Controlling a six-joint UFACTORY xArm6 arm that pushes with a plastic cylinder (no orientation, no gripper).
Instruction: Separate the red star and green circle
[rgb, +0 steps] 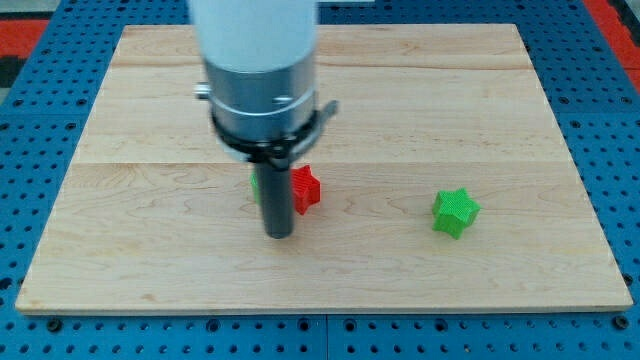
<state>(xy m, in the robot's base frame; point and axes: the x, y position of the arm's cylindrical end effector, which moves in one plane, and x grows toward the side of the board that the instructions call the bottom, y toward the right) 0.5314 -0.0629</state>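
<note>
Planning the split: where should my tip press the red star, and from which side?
Press the red star's left face, pushing toward the view's right. The green circle, mostly hidden, sits just left of it, and my tip rests between them, slightly below.

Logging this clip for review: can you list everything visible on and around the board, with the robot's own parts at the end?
red star: one, red, centre of the board, just to the view's right of the rod.
green block: one, green, mostly hidden behind the rod, shape unclear, at the view's left of the red star.
green star: one, green, alone toward the view's right.
wooden board: one, light wood.
pegboard: blue, around the board.
my tip: dark rod end, just below the red star and green block.
</note>
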